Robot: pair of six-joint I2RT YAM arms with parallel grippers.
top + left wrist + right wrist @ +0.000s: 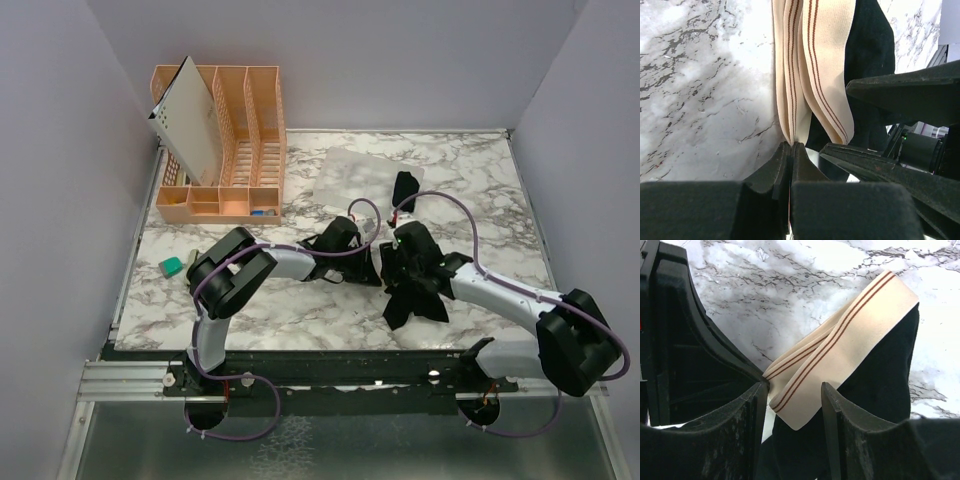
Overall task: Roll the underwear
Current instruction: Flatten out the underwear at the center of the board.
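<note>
One underwear [413, 288], black with a beige band striped in red-brown, hangs crumpled between my two grippers at the table's middle. My left gripper [358, 250] is shut on the folded band [815, 60], pinching its edge at the fingertips [791, 146]. My right gripper [396, 258] is open, and its jaws stand either side of the band's folded end [850, 335] with black cloth [885, 375] below. The second underwear [405, 187] lies as a small black bundle farther back.
A peach desk organizer [235, 140] holding a pale board [190, 115] stands at the back left. A small teal object [172, 266] lies by the left edge. A translucent sheet [355, 175] lies under the bundle. Grey walls close in three sides.
</note>
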